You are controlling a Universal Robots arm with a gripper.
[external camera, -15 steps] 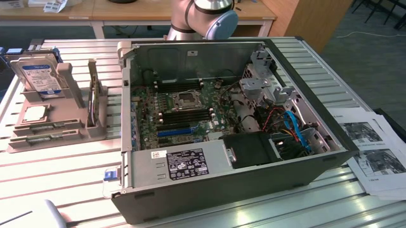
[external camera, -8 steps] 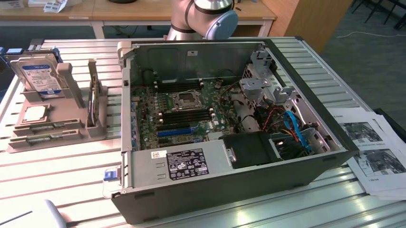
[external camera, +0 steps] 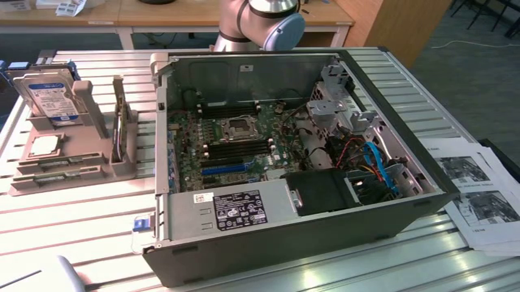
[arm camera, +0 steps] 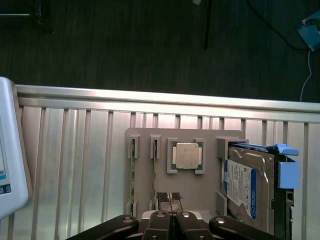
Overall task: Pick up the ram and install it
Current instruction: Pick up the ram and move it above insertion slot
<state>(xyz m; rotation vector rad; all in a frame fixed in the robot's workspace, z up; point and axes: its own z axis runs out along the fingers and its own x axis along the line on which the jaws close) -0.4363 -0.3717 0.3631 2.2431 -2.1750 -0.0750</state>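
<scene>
The ram [arm camera: 132, 175] is a thin green stick standing on edge in a narrow slot of the grey holder [arm camera: 200, 192]; a second such stick [arm camera: 154, 167] sits in the slot beside it. In the exterior view the ram [external camera: 58, 177] lies at the holder's near end, on the exterior view's left of the open computer case [external camera: 284, 243]. My gripper [arm camera: 170, 198] hangs over the holder's edge, just off the two sticks, shut with nothing between its ribbed fingertips [arm camera: 162, 196]. The motherboard's black memory slots [external camera: 237, 146] lie inside the case.
The holder also carries a processor chip [arm camera: 186, 156] and an upright hard drive [arm camera: 245, 185]. A white device [arm camera: 10, 165] sits on the slatted metal table [external camera: 73, 231]. Printed sheets [external camera: 479, 194] lie on the exterior view's right. The arm's elbow [external camera: 268, 21] stands behind the case.
</scene>
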